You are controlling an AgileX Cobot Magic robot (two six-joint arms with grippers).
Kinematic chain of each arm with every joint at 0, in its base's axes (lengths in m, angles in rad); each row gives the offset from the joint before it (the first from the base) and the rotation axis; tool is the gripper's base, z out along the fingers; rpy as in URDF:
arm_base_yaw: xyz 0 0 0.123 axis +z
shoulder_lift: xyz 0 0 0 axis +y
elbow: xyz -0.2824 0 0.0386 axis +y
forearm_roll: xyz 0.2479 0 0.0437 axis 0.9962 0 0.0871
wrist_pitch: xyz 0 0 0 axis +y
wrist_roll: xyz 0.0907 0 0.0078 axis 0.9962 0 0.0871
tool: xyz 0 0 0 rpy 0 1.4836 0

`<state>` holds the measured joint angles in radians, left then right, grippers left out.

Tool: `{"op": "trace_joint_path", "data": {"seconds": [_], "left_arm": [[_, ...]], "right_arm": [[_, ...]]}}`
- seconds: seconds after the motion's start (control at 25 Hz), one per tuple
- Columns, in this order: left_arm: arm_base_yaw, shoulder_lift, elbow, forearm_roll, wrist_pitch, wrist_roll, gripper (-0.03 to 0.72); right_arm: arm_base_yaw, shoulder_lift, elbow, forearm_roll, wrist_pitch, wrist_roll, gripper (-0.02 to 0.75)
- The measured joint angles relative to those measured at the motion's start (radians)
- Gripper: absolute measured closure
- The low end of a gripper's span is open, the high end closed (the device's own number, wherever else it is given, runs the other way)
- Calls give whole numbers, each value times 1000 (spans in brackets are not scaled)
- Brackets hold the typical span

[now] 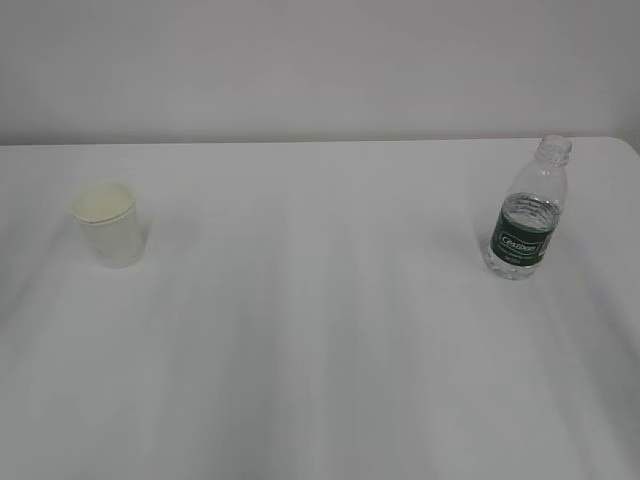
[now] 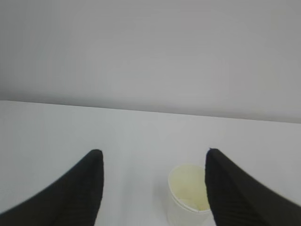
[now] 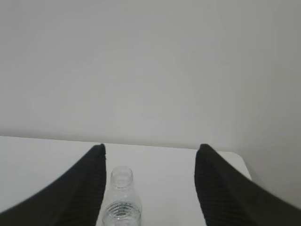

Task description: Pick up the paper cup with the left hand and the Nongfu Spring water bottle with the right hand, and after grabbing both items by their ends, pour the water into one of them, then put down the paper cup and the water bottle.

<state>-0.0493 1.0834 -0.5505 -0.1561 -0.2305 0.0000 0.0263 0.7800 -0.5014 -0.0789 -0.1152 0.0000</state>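
Nothing of the task is done yet. The paper cup stands upright on the white table, well to the left of the water bottle — the bottle is upright too, uncapped, near the table's right edge. Neither arm shows in the exterior view.

The left end effector hangs wide open and empty; the cup sits ahead of it, close by one finger and off-centre. The right end effector is likewise open and empty — the bottle's neck lies beyond it, nearer one finger.

Left to do, by my judgement: both grasps, the pour, both set-downs.
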Motion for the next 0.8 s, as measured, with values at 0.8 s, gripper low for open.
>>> {"op": "trace_joint_path", "data": {"seconds": [0.8], "left_arm": [[-230, 205, 27, 93, -335, 0, 204]], "right_arm": [[0, 137, 119, -2, -171, 49, 278]]}}
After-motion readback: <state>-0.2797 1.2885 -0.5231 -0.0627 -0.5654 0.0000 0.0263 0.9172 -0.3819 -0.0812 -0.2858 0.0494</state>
